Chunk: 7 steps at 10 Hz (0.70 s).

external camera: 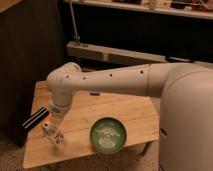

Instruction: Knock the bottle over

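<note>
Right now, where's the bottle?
Camera view, left side: the bottle is on the wooden table near its front-left corner, left of the green plate, with the gripper hanging just above it.

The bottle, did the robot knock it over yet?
Not yet: the bottle still seems to stand on the wooden table, left of the green plate, not lying. In hand: the gripper hangs right above the bottle, close to it. Left: knocking the bottle over.
</note>
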Available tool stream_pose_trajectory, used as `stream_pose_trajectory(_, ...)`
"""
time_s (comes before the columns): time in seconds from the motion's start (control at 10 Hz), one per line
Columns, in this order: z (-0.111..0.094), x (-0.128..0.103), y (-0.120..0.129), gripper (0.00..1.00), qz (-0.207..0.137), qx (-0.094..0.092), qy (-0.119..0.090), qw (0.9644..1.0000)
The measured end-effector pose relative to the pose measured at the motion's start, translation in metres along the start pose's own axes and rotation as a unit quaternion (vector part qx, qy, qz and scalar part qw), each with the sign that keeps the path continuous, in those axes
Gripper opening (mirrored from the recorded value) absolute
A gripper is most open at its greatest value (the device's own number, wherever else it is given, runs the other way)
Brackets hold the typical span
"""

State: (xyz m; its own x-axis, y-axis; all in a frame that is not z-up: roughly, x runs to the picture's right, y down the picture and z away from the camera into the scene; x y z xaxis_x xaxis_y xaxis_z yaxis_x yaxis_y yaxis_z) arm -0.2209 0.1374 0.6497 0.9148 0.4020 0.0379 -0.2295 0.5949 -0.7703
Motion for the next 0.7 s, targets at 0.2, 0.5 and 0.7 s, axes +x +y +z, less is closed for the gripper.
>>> stream_pose_trajectory(0.2,0.0,0.0,0.0,0.04,0.0,0.0,0.0,1.0)
stream_pose_trajectory(0.5,0.002,0.001,0.007,0.04,-0.015,0.002,-0.003,0.9999)
stream_pose_trajectory(0.7,0.004,0.002,0.032,0.04,-0.023,0.029,-0.005,0.9993)
